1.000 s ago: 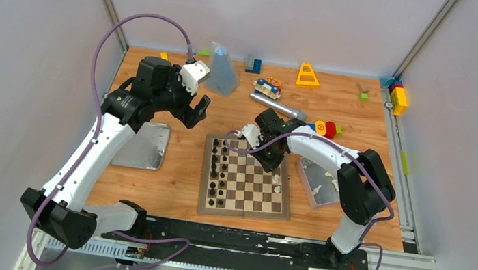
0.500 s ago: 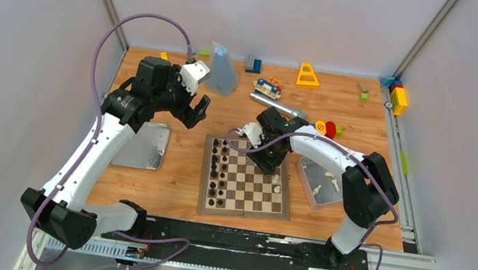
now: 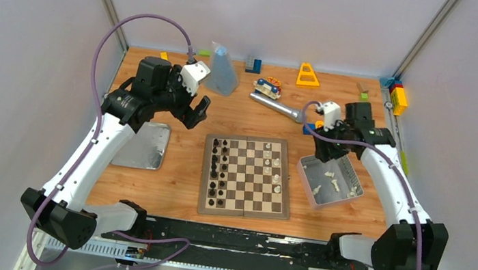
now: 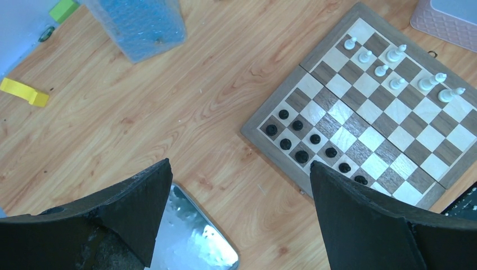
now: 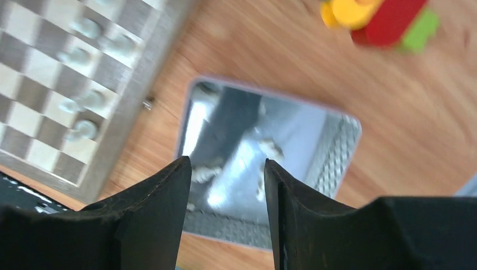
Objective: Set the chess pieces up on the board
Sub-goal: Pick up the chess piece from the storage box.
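The board (image 3: 244, 201) lies mid-table, with black pieces (image 3: 218, 170) in its left columns and several white chess pieces (image 3: 276, 170) near its right edge. More white pieces (image 3: 328, 179) lie in the plastic box (image 3: 353, 190) just to the board's right. My right gripper (image 3: 329, 138) hangs over the box's far edge. In the right wrist view that gripper (image 5: 226, 163) is open and empty, with the box (image 5: 337, 163) below it. My left gripper (image 3: 196, 112) hovers off the board's far left corner, wide open and empty (image 4: 239, 163), with the board (image 4: 394, 112) to its right.
A flat metal lid (image 3: 145, 144) lies left of the board, also under my left fingers (image 4: 197, 236). Along the back stand a clear plastic bag with something blue in it, a silver cylinder (image 3: 274, 103), a yellow triangle (image 3: 308, 75) and toy blocks (image 3: 399, 98). A red-and-yellow toy (image 5: 382, 17) sits beyond the box.
My right arm has left the board's far right corner and swung right to above the box, its jaws going from shut to open. The left arm has not moved.
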You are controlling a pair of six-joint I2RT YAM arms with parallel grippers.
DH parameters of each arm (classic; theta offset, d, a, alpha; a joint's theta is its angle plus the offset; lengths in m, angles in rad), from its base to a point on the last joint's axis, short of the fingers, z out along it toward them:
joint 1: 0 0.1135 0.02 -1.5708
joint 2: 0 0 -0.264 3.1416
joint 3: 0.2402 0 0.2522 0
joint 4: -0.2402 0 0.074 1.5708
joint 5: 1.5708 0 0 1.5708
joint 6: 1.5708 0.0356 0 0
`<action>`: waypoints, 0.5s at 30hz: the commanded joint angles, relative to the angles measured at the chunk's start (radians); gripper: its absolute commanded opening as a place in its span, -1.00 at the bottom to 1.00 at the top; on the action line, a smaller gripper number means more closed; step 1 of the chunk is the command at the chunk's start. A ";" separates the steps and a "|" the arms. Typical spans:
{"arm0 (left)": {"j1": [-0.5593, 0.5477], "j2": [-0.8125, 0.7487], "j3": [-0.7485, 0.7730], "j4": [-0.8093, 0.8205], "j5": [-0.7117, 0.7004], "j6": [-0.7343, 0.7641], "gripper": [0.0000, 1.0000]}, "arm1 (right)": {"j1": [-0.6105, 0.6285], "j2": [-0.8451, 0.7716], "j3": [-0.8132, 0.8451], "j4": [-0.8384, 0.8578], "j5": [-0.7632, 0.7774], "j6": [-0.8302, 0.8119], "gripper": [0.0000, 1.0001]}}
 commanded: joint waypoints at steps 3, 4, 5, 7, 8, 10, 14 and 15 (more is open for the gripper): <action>0.006 0.019 0.023 -0.005 0.060 0.030 1.00 | -0.277 -0.060 -0.154 -0.053 0.004 -0.105 0.04; 0.006 0.023 0.023 -0.008 0.064 0.035 1.00 | -0.304 -0.058 -0.174 -0.052 0.003 -0.114 0.04; 0.006 0.030 0.023 -0.012 0.072 0.038 1.00 | -0.326 -0.056 -0.198 -0.051 0.004 -0.121 0.04; 0.006 0.047 0.019 -0.013 0.086 0.047 1.00 | -0.345 -0.052 -0.235 -0.041 0.015 -0.128 0.04; 0.006 0.054 0.018 -0.014 0.098 0.053 1.00 | -0.348 -0.051 -0.249 -0.034 0.020 -0.130 0.04; 0.006 0.076 0.017 -0.021 0.120 0.065 1.00 | -0.348 -0.046 -0.271 -0.024 0.023 -0.132 0.05; 0.006 0.138 0.029 -0.038 0.168 0.085 1.00 | -0.348 -0.047 -0.295 -0.013 -0.017 -0.141 0.05; 0.006 0.146 0.032 -0.040 0.175 0.088 1.00 | -0.347 -0.048 -0.300 -0.011 -0.032 -0.143 0.05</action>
